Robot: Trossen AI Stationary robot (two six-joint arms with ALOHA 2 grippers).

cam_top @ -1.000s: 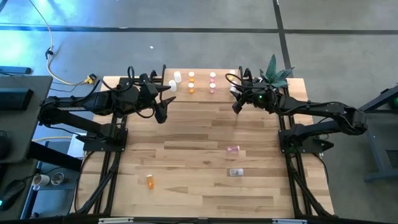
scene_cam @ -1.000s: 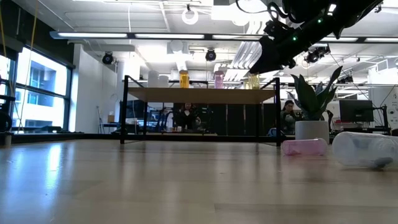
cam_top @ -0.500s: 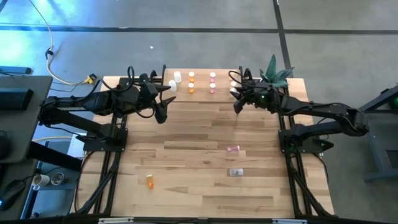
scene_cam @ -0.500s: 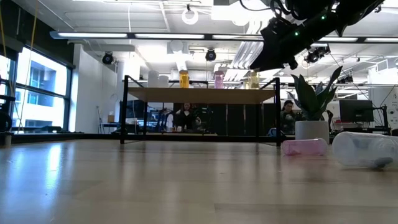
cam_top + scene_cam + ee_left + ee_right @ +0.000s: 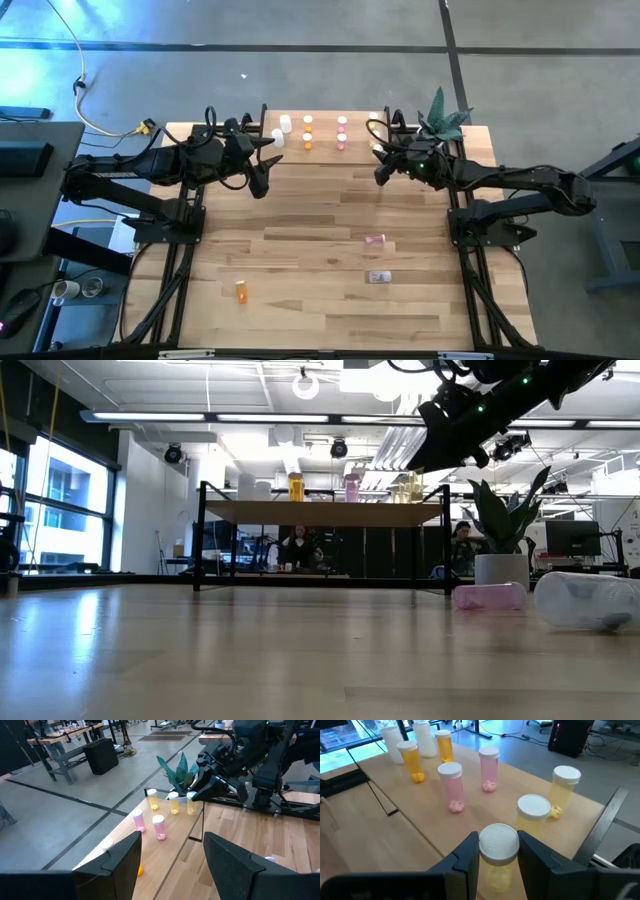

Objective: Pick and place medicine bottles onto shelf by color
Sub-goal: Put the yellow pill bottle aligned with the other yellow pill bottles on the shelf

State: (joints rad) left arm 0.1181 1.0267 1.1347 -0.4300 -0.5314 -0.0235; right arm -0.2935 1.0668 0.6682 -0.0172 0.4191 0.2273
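The shelf (image 5: 322, 157) stands at the table's far edge, with white, orange, pink and yellow bottles upright on its board (image 5: 410, 820). My right gripper (image 5: 379, 168) is at the shelf's right front corner, shut on a yellow bottle (image 5: 497, 845) with a white cap. Two other yellow bottles (image 5: 535, 810) stand just beyond it. My left gripper (image 5: 262, 178) hangs open and empty at the shelf's left front corner. A pink bottle (image 5: 374, 240) and a clear bottle (image 5: 379, 277) lie on the table, and an orange bottle (image 5: 241, 290) is nearer the front. My right gripper pinches the yellow bottle by its cap, one finger (image 5: 467, 852) on each side. The fingers slant down from the table's right side. The bottle is upright. The gripper hides its base, so I cannot tell whether it stands on the board.
A potted plant (image 5: 445, 118) stands at the far right corner, close behind my right arm. The shelf's black legs (image 5: 200, 540) rise from the table. The middle of the tabletop (image 5: 320, 210) lies between the arms. People sit in the room behind the table (image 5: 300, 545).
My right gripper has drifted a little up and toward the table's right edge with the yellow bottle, which stays upright.
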